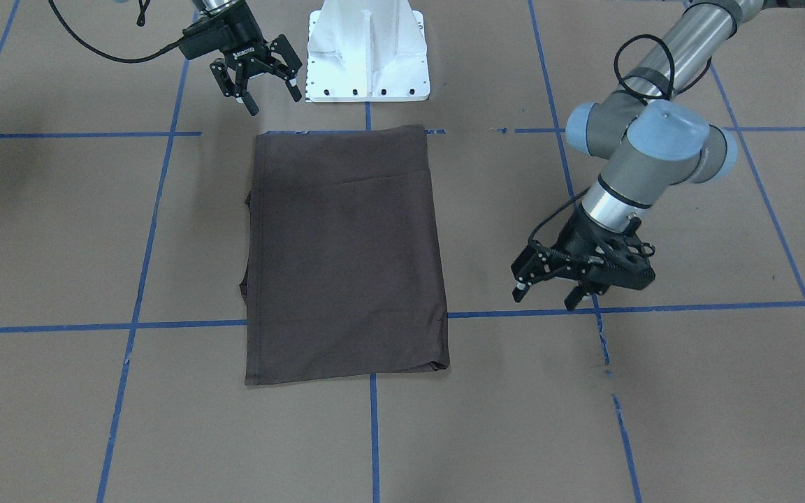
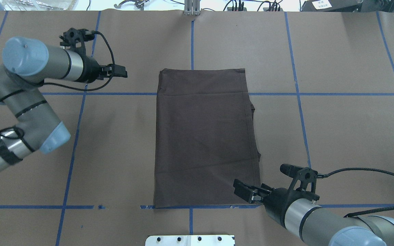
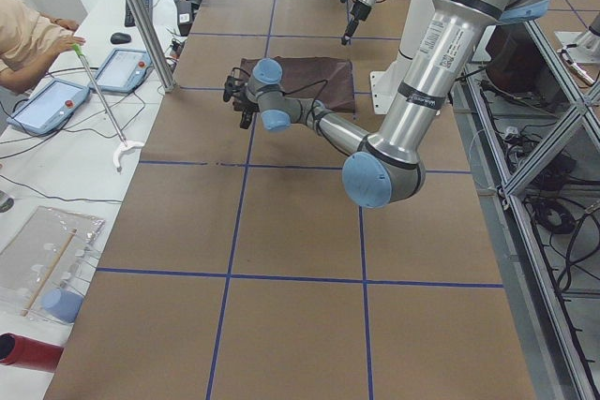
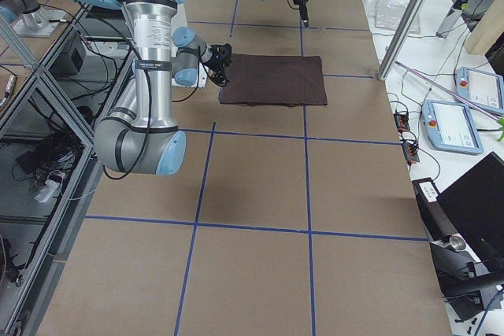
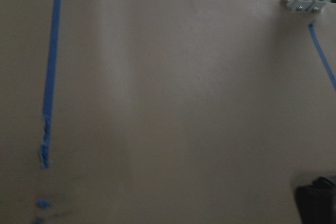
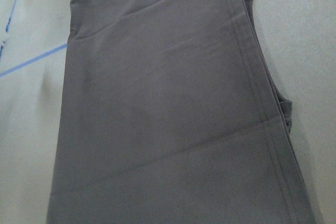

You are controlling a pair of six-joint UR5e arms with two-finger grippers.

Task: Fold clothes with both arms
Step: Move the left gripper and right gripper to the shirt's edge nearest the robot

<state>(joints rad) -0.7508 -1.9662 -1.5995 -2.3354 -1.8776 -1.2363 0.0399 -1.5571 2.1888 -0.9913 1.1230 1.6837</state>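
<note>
**Shirt lies in a long strip; the cross fold needs an even two-corner grip**

The dark brown-grey cotton T-shirt (image 1: 343,258) lies flat in the middle of the brown paper-covered bench (image 1: 60,230). It is already folded into a long rectangle that runs away from the robot.

The left arm's black fingers (image 1: 518,290) are spread and hold nothing. They are low over bare paper, well apart from the shirt's left long edge and towards its far end. The right arm's black fingers (image 1: 249,103) are also spread and empty, and they hover just off the shirt's near right corner.

The step in hand looks like a halving fold, one short end laid over the other. To do it well:
- Put both sets of fingers on the two corners of the same short edge.
- Pinch every layer, because a little sleeve cloth (image 2: 259,155) peeps out along the right long edge and could slip free.
- Lift only slightly and carry both corners at one pace so the strip stays square.
- Set edge on edge before letting go.
</note>
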